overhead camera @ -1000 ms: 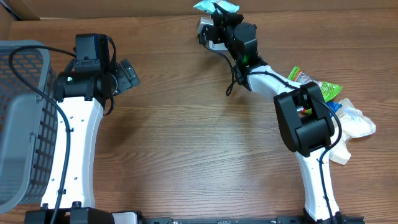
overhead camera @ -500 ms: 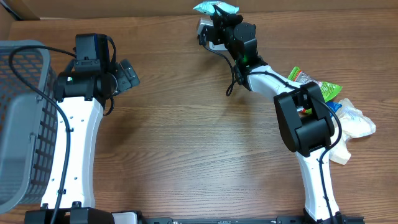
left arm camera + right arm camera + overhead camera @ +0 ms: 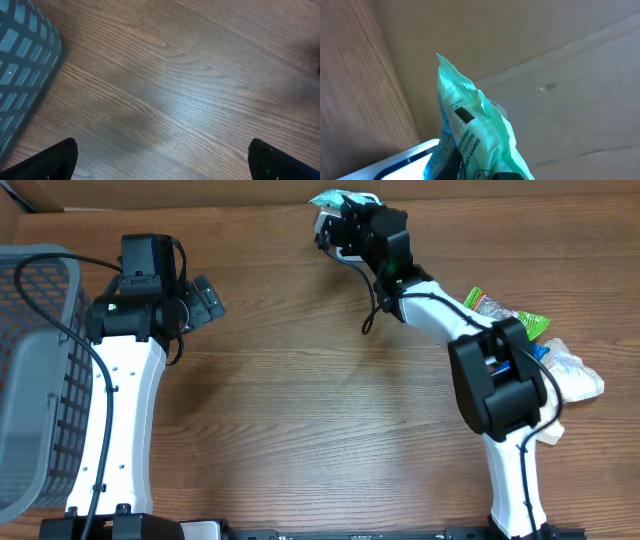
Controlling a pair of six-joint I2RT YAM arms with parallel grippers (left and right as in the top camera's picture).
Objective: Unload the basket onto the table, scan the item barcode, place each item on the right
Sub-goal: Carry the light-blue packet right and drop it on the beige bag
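A: Why is the green packet held up at the worktop's far edge?
B: Presumably to be shown to the white device just beside it, judged the scanner.
A: And the jaws?
B: The right gripper's are pinched nearly closed on the packet; the left gripper's are spread wide, nothing held.
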